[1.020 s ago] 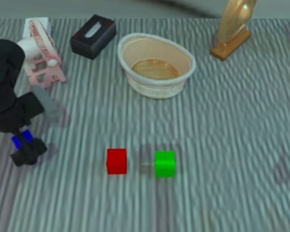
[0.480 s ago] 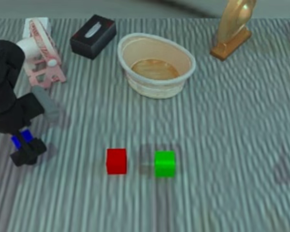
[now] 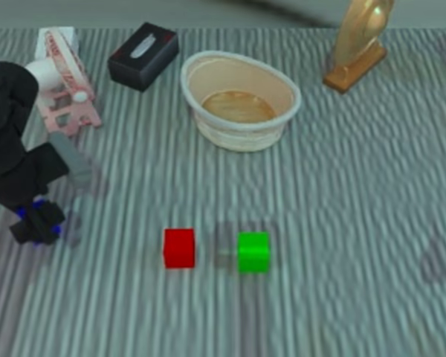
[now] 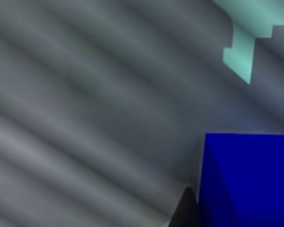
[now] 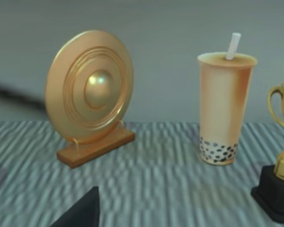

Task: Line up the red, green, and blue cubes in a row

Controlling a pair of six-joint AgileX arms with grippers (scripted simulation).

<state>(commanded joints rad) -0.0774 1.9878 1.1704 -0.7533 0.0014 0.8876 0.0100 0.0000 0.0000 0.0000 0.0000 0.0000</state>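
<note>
Top view, left gripper (image 3: 36, 223) clamped around blue cube (image 3: 21, 213), red cube (image 3: 179, 248) beside green cube (image 3: 253, 251)

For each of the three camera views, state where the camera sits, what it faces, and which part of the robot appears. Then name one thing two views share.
Top view: above the table, looking down; left gripper over the blue cube; red cube, green cube.
Left wrist view: close above the cloth, blue cube filling a corner, a dark fingertip.
Right wrist view: level across the table at a gold disc and drink cup; one dark fingertip.
Shared: the blue cube; the disc.
</note>
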